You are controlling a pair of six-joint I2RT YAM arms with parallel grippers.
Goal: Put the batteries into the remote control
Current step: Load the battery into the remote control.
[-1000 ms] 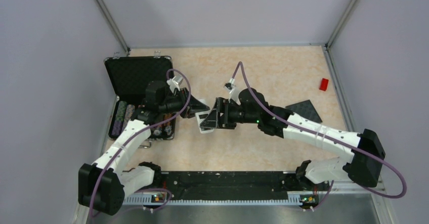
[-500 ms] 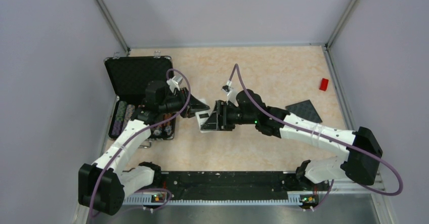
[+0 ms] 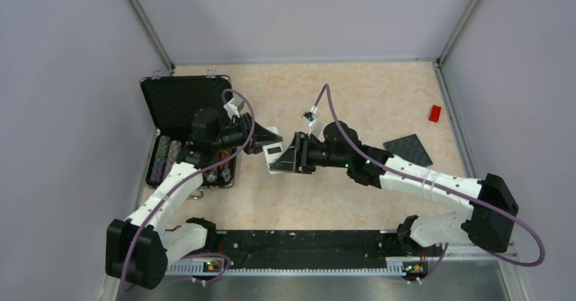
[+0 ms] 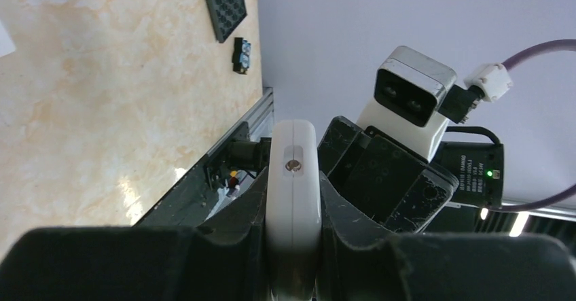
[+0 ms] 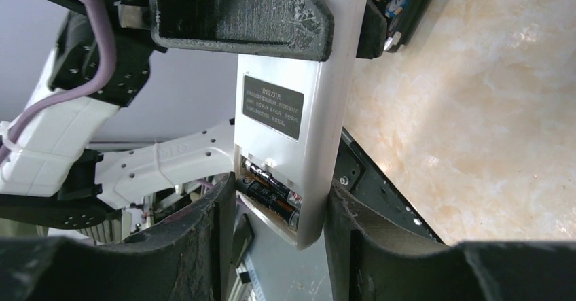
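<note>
The remote control (image 3: 274, 155) was up off the table (image 3: 353, 97), in the middle of the top view, with a claw on each end. The left gripper (image 3: 262, 140) was closed tight on one end. The right gripper (image 3: 291, 158) was closed on the other end, one finger pressed on each side.

It looked like most of the job was done. Two batteries (image 5: 272, 191) lay side by side in the open slot at the bottom of the remote's back. I could not tell if they were pushed all the way in. No lid was on the slot, so that part was probably left to do.

Only the right wrist view showed the batteries, plus the dark label (image 5: 273, 107) above them. From the top, the remote was just a small white shape between the claws. The left wrist view showed only its thin white edge squeezed between the left fingers (image 4: 238, 219). The top view showed the open black case (image 3: 185, 101) at the left and the red block (image 3: 435, 113) far right.
</note>
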